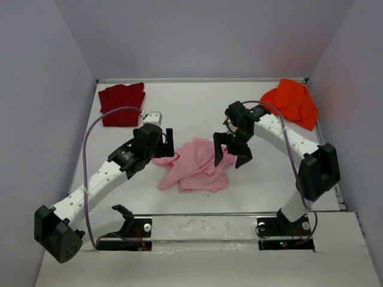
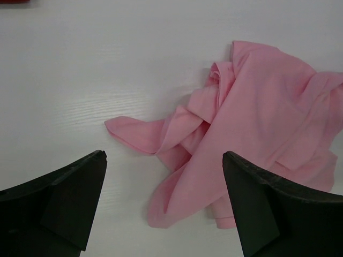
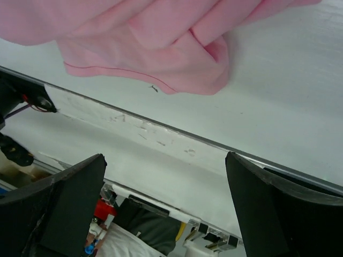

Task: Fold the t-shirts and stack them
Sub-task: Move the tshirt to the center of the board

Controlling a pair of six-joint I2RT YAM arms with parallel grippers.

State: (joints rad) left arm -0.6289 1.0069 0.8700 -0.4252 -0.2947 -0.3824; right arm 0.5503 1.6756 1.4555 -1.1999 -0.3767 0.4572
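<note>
A crumpled light pink t-shirt (image 1: 194,166) lies in the middle of the white table. My left gripper (image 1: 167,143) hovers open just left of it, and the left wrist view has the pink t-shirt (image 2: 257,123) ahead and to the right of the empty left gripper (image 2: 163,154). My right gripper (image 1: 231,159) stands open at the shirt's right edge, tilted toward the near side. In its wrist view the pink t-shirt (image 3: 161,48) sits above the empty right gripper (image 3: 164,156). A dark red t-shirt (image 1: 122,103) lies at the back left. A bright orange t-shirt (image 1: 293,101) lies at the back right.
Grey walls close the table in at the back and on both sides. A raised front ledge (image 1: 203,224) carries both arm bases (image 1: 281,227). The table's near edge (image 3: 187,140) runs across the right wrist view, with clutter below it.
</note>
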